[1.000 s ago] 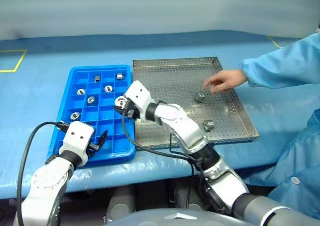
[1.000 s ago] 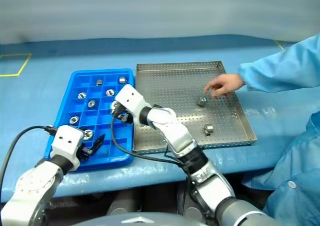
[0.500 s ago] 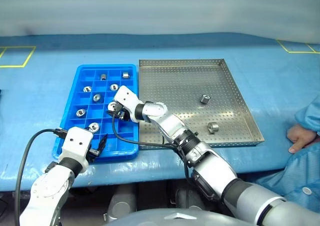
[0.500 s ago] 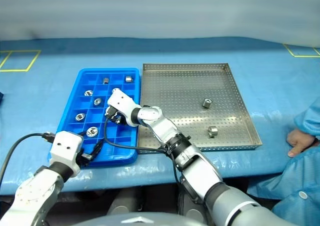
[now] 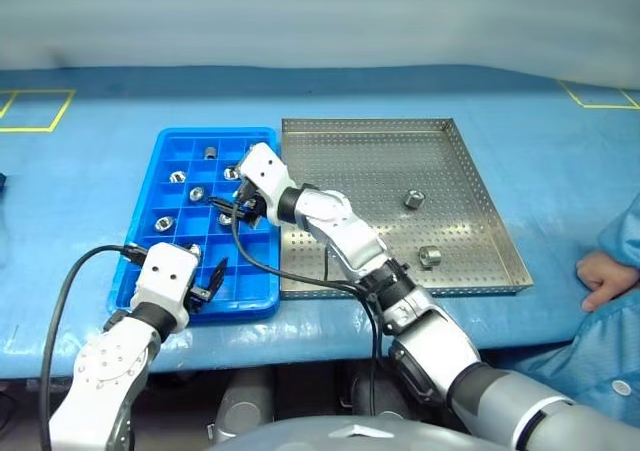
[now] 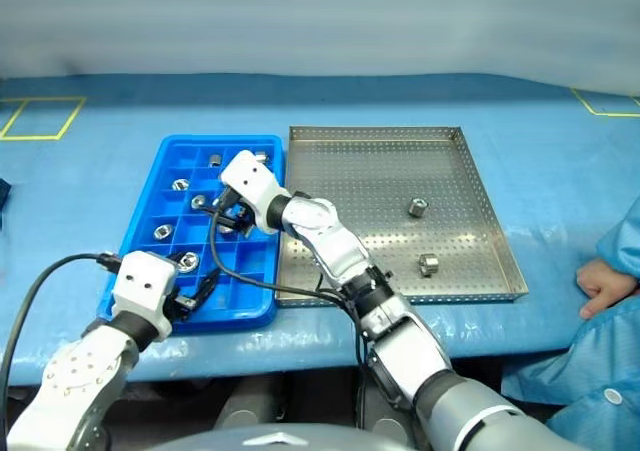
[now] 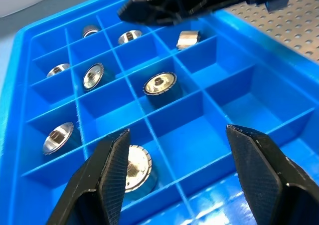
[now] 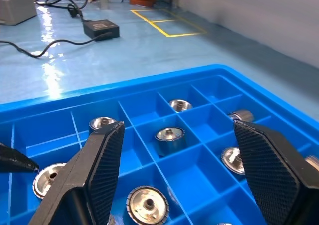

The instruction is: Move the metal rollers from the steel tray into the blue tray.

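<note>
Both sets of jaws stand open and hold nothing. The right gripper [image 5: 228, 209] hangs over the middle of the blue tray [image 5: 140, 262], reaching in from the steel tray's side; the left gripper [image 5: 208, 283] sits over the blue tray's near edge, pointing toward its far end.

The blue tray lies on the tabletop [image 5: 90, 171] with its long side running away from the robot, touching or just beside the steel tray [image 5: 360, 141] on its right. Several metal rollers [image 7: 160, 84] rest singly in its compartments, most with the central hole facing up; one near the far right corner [image 7: 188, 37] lies on its side.

Two more rollers remain in the steel tray: one near its middle right [image 5: 412, 199], one nearer the front rim [image 5: 429, 256], well apart from the blue tray.

A person's hand [image 5: 600, 276] rests on the tabletop beyond the steel tray's right rim.
</note>
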